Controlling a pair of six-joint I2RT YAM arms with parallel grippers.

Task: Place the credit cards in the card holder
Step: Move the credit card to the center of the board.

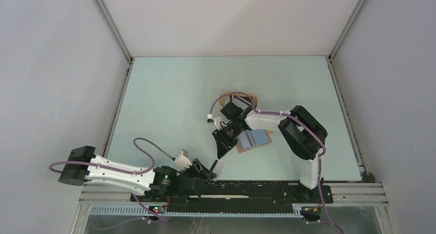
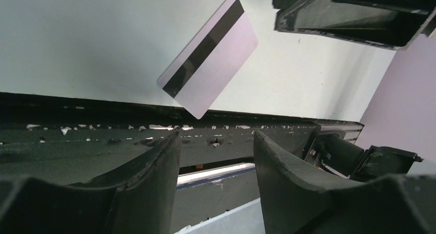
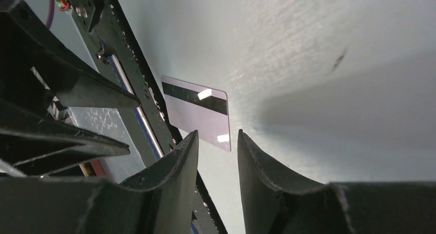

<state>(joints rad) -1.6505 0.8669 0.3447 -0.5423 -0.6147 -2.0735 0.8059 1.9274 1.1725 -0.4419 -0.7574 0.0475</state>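
Credit card (image 2: 208, 56), whitish plastic with one dark magnetic stripe across it, sits at the near edge of your desk (image 1: 169, 100). One corner reaches over the black rail (image 2: 103, 121) that carries the arm bases. The face turned to both wrist cameras is plain apart from that stripe, and the right wrist view catches two bright glints on it. You cannot tell from these views whether it lies flat or tipped.

Your left hand (image 2: 216, 139) lies low along the rail, its fingers apart with nothing between them and the card just beyond their tips. Your right hand (image 3: 217, 139) points down at the same card from the far side. Its fingers are parted by a narrow gap that is also empty, and the tips are close to the card's edge.

Your card holder (image 1: 253, 140), reddish-brown with light blue pockets showing, lies on the desk just right of the right hand. The right wrist hides its left edge. Behind it, the same wrist covers the lower part of the oval beige tray (image 1: 251, 97). A purple cable (image 1: 149, 151) loops above the left arm.
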